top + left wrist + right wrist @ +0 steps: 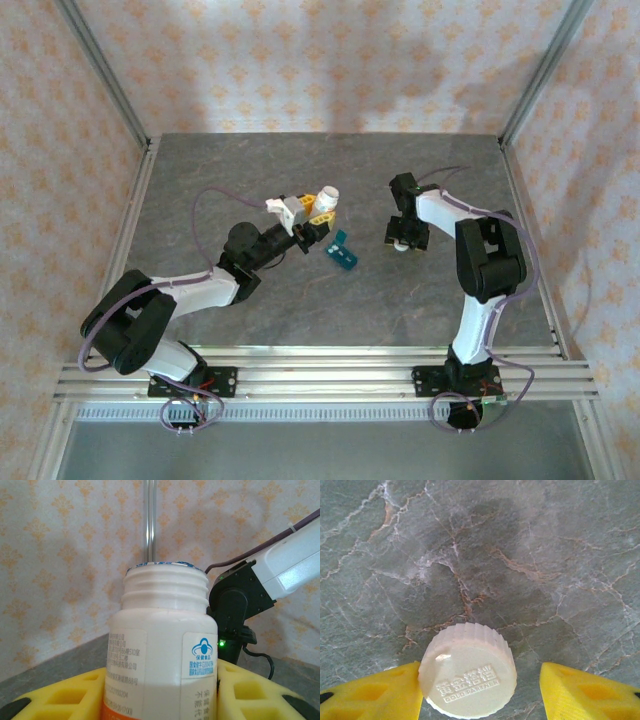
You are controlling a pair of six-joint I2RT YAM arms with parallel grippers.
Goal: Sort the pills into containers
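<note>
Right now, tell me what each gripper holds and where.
Left gripper grips the white bottle by its lower body. Right gripper holds nothing: the cap sits between its open fingers, touching one.

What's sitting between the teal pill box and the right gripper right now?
Nothing: in the top view the table is bare between the teal pill box and the right gripper, which stands over the white cap.

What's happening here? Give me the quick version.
The left gripper holds the white bottle, its cap off. The right gripper hangs open over the cap, which lies on the table between its fingers. The teal pill box sits on the table between the arms, untouched.
</note>
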